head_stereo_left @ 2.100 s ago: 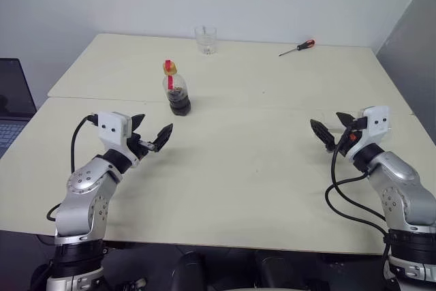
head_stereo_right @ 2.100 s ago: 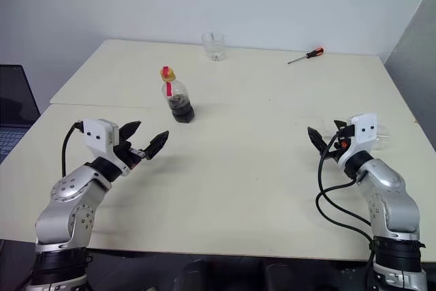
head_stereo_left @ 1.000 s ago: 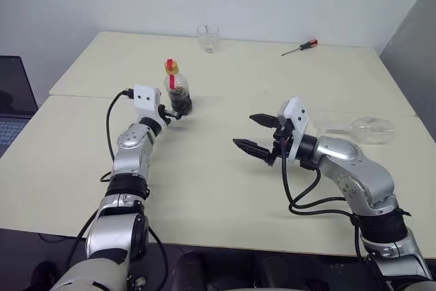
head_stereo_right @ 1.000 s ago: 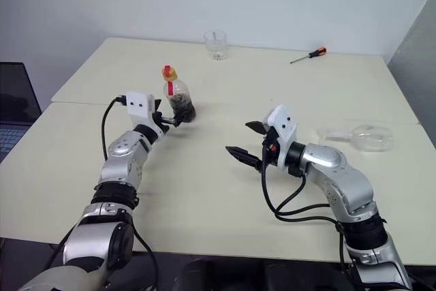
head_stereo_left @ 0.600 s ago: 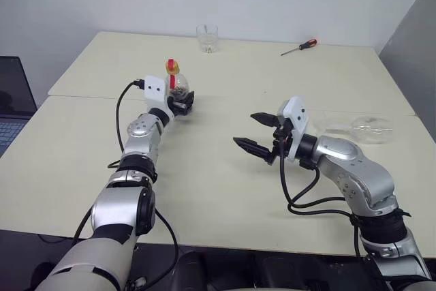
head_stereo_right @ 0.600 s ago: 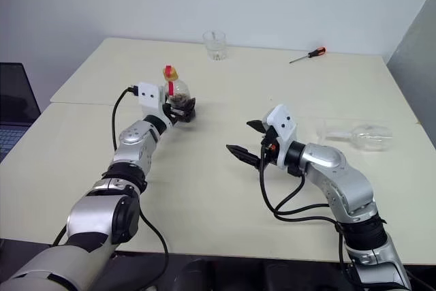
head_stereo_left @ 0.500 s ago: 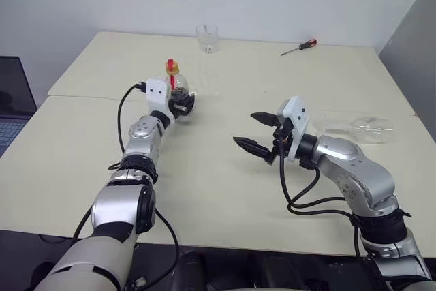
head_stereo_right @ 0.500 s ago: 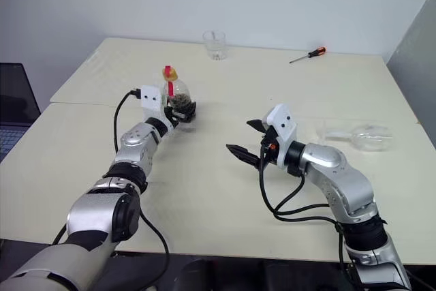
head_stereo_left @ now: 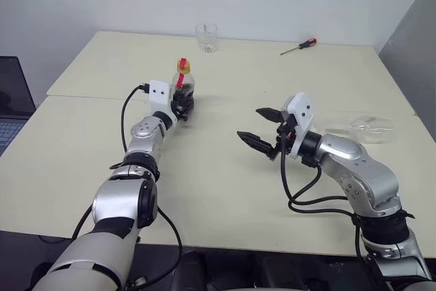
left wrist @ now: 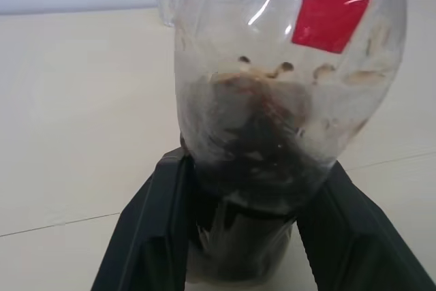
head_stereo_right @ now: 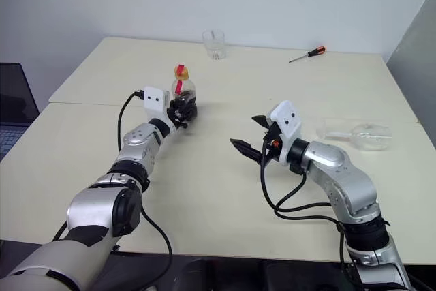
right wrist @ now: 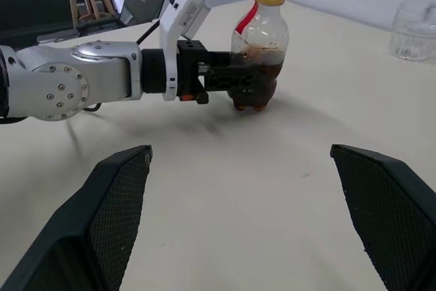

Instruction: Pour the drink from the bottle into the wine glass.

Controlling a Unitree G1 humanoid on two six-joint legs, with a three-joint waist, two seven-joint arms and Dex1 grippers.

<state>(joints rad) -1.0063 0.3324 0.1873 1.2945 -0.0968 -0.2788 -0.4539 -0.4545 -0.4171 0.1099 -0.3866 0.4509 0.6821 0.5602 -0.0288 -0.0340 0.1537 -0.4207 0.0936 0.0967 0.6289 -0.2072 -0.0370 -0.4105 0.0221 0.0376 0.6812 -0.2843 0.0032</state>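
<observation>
Now the left gripper (right wrist: 235, 80) clasps the bottle (right wrist: 259, 46) low on its body, while the right gripper (head_stereo_left: 260, 127) hangs with fingers spread wide.

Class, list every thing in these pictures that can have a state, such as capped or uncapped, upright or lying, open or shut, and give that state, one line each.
Bottle: upright on the table, capped, gripped low on its body.
Drink: dark, filling about half of the bottle.
Wine glass: lying on its side, empty.
Tumbler: upright, looks empty.
Screwdriver: lying flat.
Left gripper: shut on the bottle.
Right gripper: open, holding nothing.
Laptop: open, screen dark.
</observation>
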